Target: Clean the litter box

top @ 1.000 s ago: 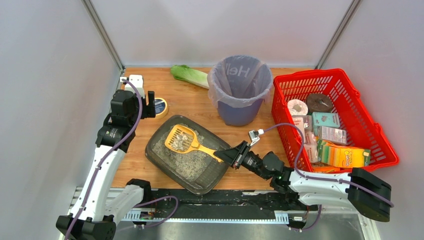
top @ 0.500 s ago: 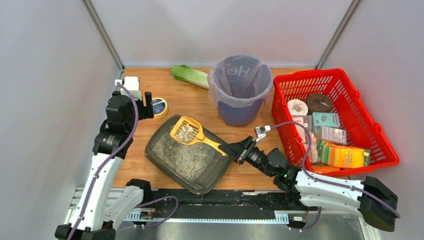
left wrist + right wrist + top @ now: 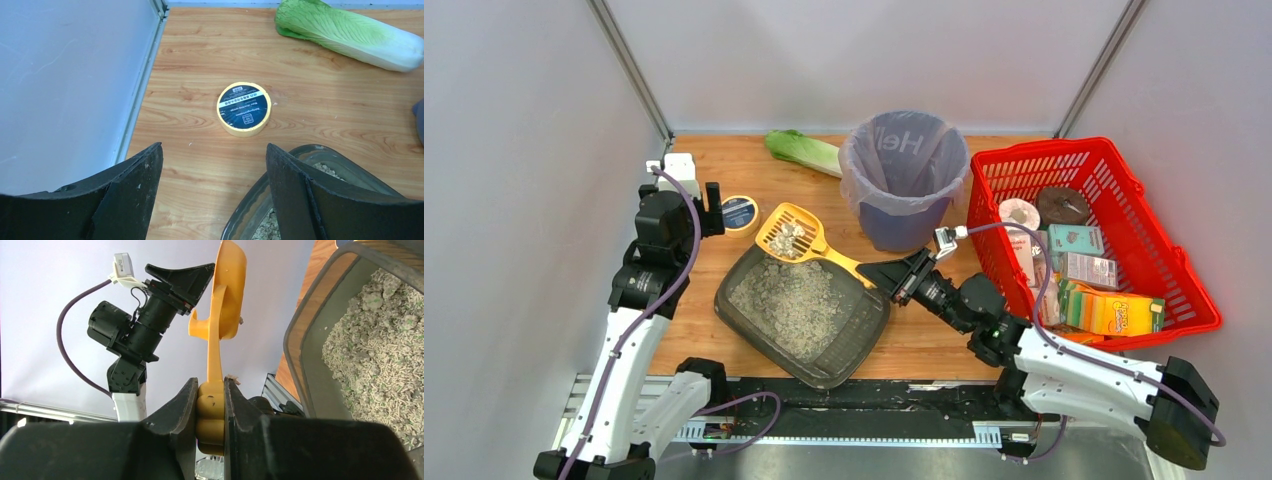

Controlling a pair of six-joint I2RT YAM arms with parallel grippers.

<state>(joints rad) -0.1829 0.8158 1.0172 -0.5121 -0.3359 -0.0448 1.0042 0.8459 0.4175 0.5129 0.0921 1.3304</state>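
Observation:
The litter box [image 3: 852, 343], a dark grey tray of grey-beige litter [image 3: 789, 298], lies near the table's front. My right gripper [image 3: 876, 272] is shut on the handle of a yellow slotted scoop [image 3: 788, 238]. The scoop is lifted above the tray's far rim and carries a few clumps. The right wrist view shows the pads [image 3: 189, 405] clamped on the handle's end, the scoop [image 3: 229, 295] edge-on, and the litter box [image 3: 300, 335] to the right. My left gripper [image 3: 712, 212] hangs open over the table, left of the tray, holding nothing; its wrist view shows the tray's rim [image 3: 249, 210] by the right finger.
A purple bag-lined bin [image 3: 904, 178] stands behind the tray. At the right is a red mesh basket [image 3: 1092, 158] of packaged goods. A yellow tape roll [image 3: 742, 213] [image 3: 244, 108] lies near my left gripper, and a cabbage [image 3: 802, 150] [image 3: 350, 32] at the back. Walls enclose three sides.
My right gripper has lifted the scoop out of the litter and carried it up and toward the tray's far rim. The left arm has shifted slightly left and stays open.

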